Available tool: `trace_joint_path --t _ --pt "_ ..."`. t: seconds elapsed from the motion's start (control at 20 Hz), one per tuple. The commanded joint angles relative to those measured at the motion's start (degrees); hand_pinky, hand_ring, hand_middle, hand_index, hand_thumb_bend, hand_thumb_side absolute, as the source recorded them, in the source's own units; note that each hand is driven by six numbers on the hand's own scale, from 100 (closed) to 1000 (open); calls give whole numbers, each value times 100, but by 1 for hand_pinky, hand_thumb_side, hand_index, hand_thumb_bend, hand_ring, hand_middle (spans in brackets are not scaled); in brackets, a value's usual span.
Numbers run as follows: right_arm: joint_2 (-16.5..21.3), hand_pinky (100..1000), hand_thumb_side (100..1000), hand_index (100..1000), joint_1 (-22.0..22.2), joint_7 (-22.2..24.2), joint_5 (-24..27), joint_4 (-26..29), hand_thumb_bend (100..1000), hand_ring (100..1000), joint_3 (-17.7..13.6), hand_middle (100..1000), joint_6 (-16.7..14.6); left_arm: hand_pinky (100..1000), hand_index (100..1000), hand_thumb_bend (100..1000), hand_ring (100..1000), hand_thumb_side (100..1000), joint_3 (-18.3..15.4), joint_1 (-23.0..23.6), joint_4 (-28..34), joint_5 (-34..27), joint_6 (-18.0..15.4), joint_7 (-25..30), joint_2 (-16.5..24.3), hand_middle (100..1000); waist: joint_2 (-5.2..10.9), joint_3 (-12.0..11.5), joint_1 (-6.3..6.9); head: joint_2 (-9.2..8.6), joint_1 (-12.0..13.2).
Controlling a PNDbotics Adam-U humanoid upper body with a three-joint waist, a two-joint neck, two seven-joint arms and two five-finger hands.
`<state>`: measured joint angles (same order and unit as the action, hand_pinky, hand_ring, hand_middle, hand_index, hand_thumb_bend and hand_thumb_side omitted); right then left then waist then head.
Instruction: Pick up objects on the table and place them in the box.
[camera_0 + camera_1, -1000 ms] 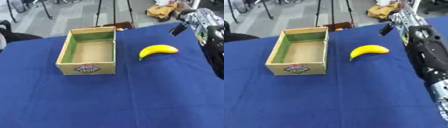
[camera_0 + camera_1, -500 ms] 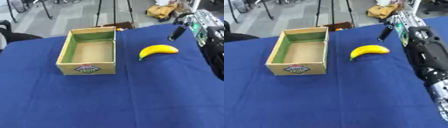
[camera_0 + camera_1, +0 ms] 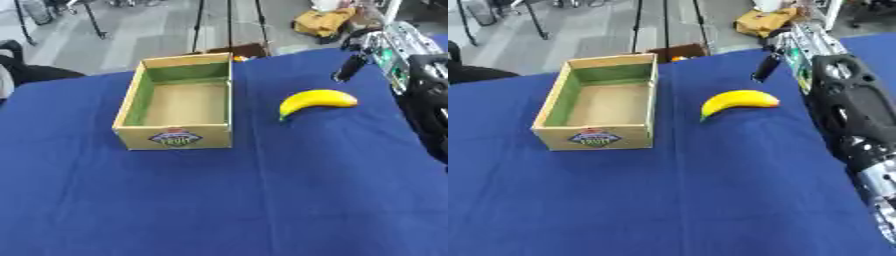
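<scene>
In the left eye view, a curved yellow banana [image 3: 316, 100] lies on the blue-clothed counter [image 3: 262, 200], at three o'clock from the open cardboard box with a green lining [image 3: 179, 101]. In the right eye view, the robot's black right hand [image 3: 768, 64] hangs at one o'clock from the banana, apart from it; whether its fingers are curled cannot be told.

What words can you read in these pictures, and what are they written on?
"FRUIT": my best reading of the blurred white letters on the diamond-shaped sticker on the front of the cardboard box. Smaller writing on that sticker is too blurred to read.
The banana and the blue tablecloth show no writing.
The right hand shows no readable marks.
</scene>
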<state>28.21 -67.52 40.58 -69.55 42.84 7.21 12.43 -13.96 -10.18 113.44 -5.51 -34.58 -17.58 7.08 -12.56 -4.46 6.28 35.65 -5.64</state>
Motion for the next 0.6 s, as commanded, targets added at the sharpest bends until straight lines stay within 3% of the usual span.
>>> trace_joint_path --t 0.05,0.2,0.6 --pt "37 792 306 1000 -90 -59 248 127 206 1000 62 938 -54 442 792 100 866 1000 7 -60 115 -11 -1 24 70 875 82 -13 -11 -62 -8" --pt "17 839 290 1000 -61 -29 410 125 238 1000 145 942 -96 441 792 100 866 998 8 -59 115 -13 0 26 68 874 83 -14 -7 -65 -14" --pt "-47 890 315 1000 -43 237 596 100 140 1000 277 976 -149 441 791 100 866 994 13 -57 115 -21 4 34 67 874 89 -12 -4 -68 -32"
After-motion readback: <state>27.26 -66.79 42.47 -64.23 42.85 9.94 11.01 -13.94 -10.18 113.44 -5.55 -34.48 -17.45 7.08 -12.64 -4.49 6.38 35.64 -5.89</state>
